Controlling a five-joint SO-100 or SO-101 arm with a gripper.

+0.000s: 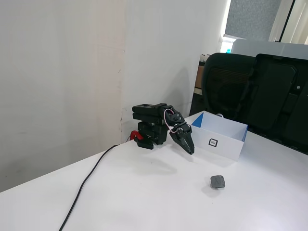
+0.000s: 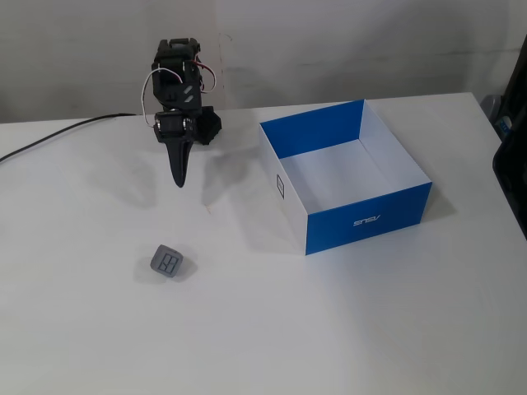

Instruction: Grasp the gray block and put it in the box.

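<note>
Near the table's back edge, the black two-finger gripper point(image 2: 179, 183) hangs clenched and empty; the small dark gray rounded block point(image 2: 168, 262) lies mid-table, well apart from the white-and-blue cardboard box point(image 2: 366, 219).

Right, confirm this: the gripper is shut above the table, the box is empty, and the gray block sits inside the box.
Not quite. The gray block lies on the table, outside the box, as this fixed view shows. The gripper is shut above the table, and the box is empty.
</note>
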